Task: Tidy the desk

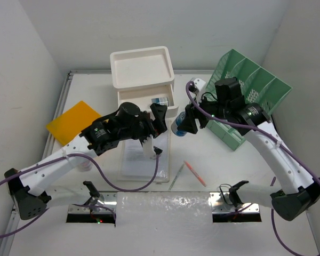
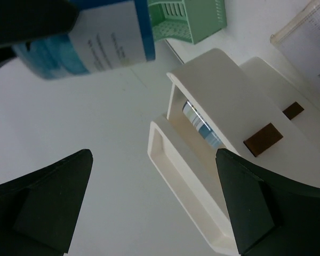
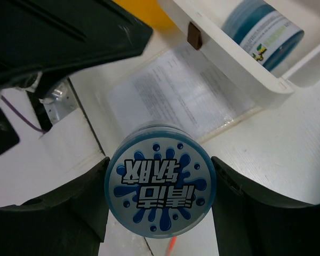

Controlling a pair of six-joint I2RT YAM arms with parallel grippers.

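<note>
Pinching a blue-lidded canister [image 3: 160, 194] by its sides, the right fingers [image 3: 258, 213] hold it in the air, lying sideways, just beside the open drawer [image 3: 229, 56] of the white drawer box [image 1: 144, 81]. A second canister [image 3: 264, 32] of the same kind lies inside that drawer, so the held one is most likely meant to go in next to it; the sideways carry suits a shallow drawer where it would have to lie flat.

On the other side, the left fingers [image 2: 48, 208] are spread wide with nothing between them and hang close over the drawer's front. That looks like a handover, with the left fingers about to take the canister from the right ones.

Further out, a printed sheet in a clear sleeve [image 1: 141, 157] lies flat in front of the box, partly under the left arm. Two pens [image 1: 194, 173] lie loose near it, an orange sheet [image 1: 74, 124] sits towards the left edge, and a green mesh file rack [image 1: 250, 88] stands at the right rear. These seem not yet sorted.

All of it rests on the tabletop [image 1: 234, 170], a wide white surface with thin rails at its edges, reaching from the arm bases back to plain white walls [image 1: 21, 64] that close it in on three sides.
</note>
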